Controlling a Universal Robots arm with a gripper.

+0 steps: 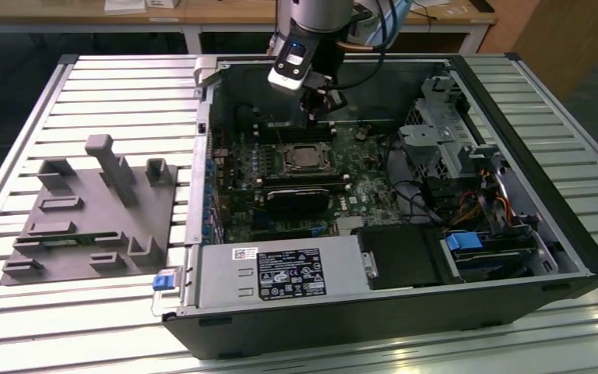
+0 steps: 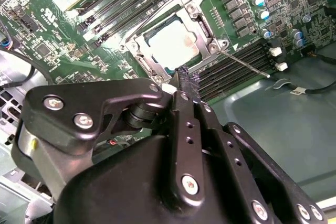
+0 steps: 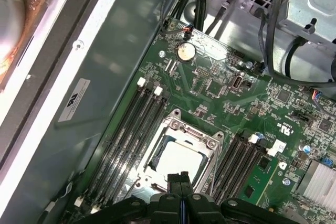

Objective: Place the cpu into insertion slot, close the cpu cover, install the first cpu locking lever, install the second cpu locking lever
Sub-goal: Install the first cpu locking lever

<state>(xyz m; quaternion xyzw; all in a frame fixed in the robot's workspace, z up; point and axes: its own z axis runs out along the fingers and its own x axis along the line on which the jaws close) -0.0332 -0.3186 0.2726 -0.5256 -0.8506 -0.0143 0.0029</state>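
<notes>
Because the cpu already lies flat in the insertion slot, with the cpu cover down around it as a silvery frame, the first two parts of the job look done. Its pale top shows through the cover's window in both wrist views.

The claw is clenched, its two black fingers pressed together with nothing between them. In the exterior view it hangs over the motherboard inside the open computer case, which rests on the slatted desk. The claw's tip is raised above the board, just past the far edge of the socket, so the cpu lies below it and slightly toward the camera.

In the second wrist view the fingertips sit just beside the socket's near edge. A thin metal lever runs out from a corner of the cover and slants across the memory slots, its long axis pointing away from the socket. It seems unlatched, and it lies off to one side of the fingertips, near but not touching them.
</notes>
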